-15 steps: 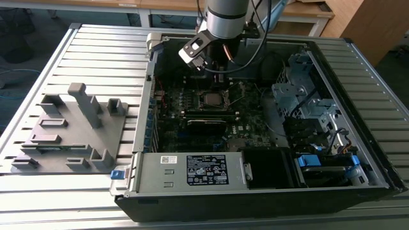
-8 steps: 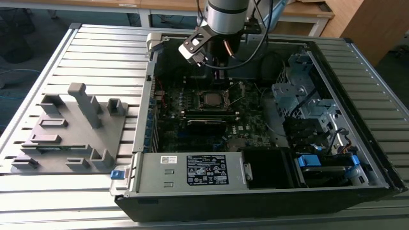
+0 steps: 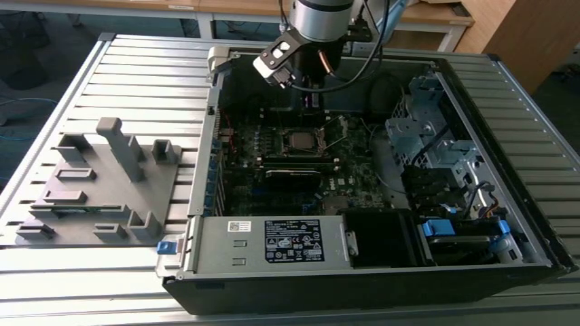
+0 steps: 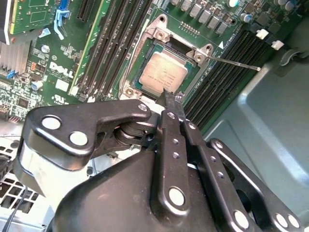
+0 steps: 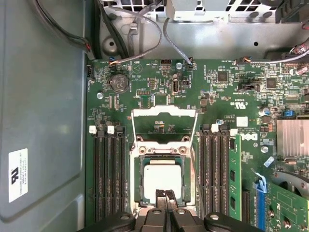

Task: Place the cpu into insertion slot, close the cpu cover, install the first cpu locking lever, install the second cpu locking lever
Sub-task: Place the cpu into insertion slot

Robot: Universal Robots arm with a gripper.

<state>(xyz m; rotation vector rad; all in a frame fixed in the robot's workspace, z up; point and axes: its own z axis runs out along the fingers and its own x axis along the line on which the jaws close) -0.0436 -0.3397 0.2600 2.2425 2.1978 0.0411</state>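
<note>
The cpu [image 5: 164,178], a flat silver-grey square, lies in the insertion slot [image 5: 137,180] on the green motherboard; it also shows in the second wrist view as the cpu [image 4: 163,72]. The cpu cover [image 5: 164,113], a silver frame with an open middle, stands swung open beyond the socket. A thin locking lever [image 4: 232,62] sticks out unlatched beside the socket. My gripper [image 5: 166,194] hangs over the chip's near edge, its fingers shut together with nothing between them; in the second wrist view the gripper [image 4: 167,94] tapers to one point. In the exterior view the gripper [image 3: 308,100] hangs above the socket [image 3: 299,140].
Black memory slots [image 5: 109,179] flank the socket on both sides. Cables [image 5: 145,29] run along the case wall beyond the board. A finned heatsink [image 5: 292,140] and a blue clip [image 5: 260,186] sit off to one side. A grey fixture plate [image 3: 100,183] lies at the exterior view's left.
</note>
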